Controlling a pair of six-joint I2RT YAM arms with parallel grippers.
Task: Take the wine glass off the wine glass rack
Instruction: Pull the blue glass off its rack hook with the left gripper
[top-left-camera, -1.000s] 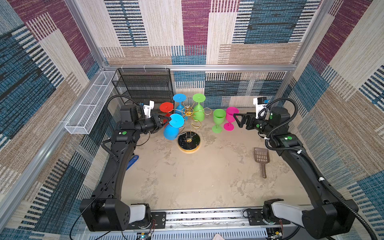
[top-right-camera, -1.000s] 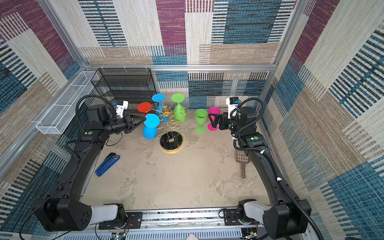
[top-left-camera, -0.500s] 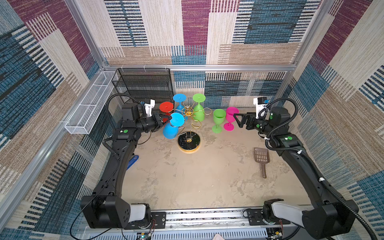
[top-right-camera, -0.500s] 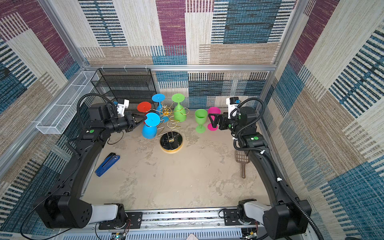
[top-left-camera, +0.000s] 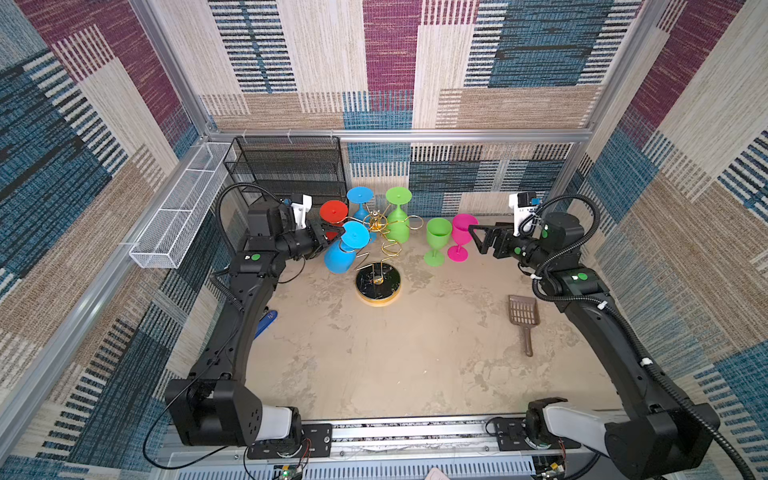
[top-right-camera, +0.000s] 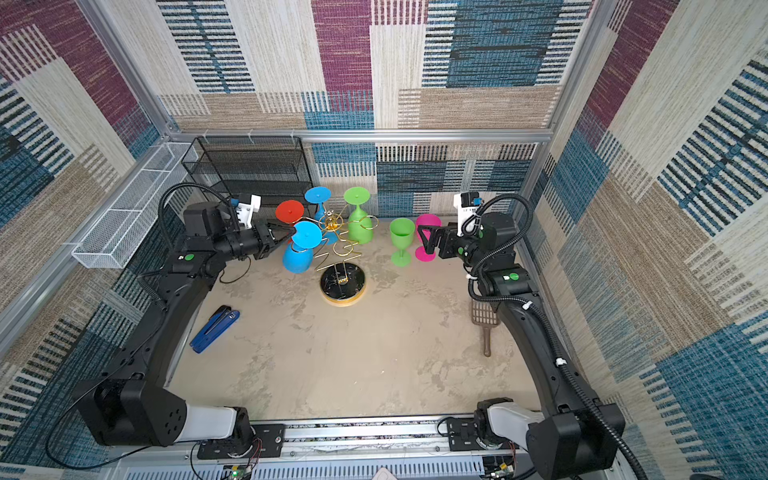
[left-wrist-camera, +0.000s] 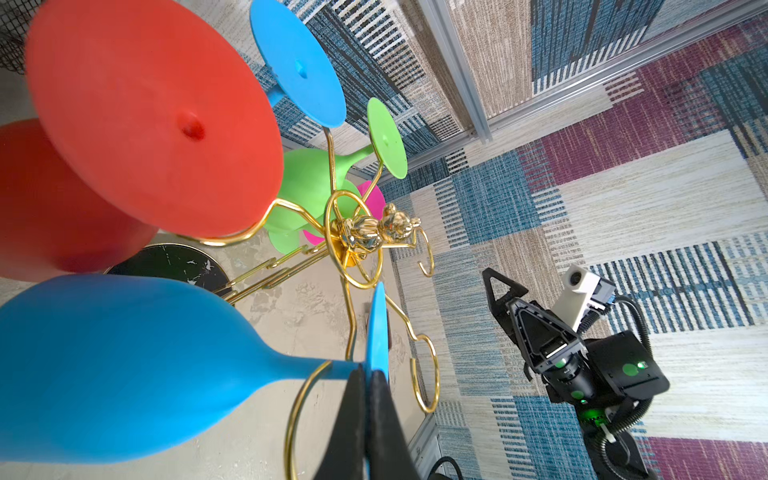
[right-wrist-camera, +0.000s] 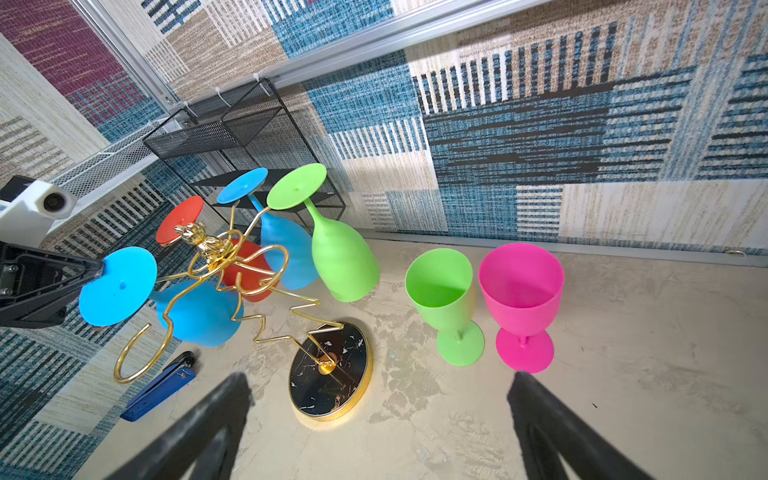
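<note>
The left fingers (left-wrist-camera: 353, 424) were reached level to the wine glass rack (top-left-camera: 376, 286) and clamped on the blue wine glass (top-left-camera: 341, 257) foot; the right fingers (right-wrist-camera: 552, 424) were spread wide.

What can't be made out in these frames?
left gripper: in the left wrist view its shut fingers cover how much foot of the near blue wine glass they pinch.
red wine glass: bowl mostly behind the left gripper in both top views; blurred, edge-cut in the left wrist view.
blue stapler: mostly behind the left arm in a top view.
right gripper: fingers blurred, cut off by the right wrist view's edge.
</note>
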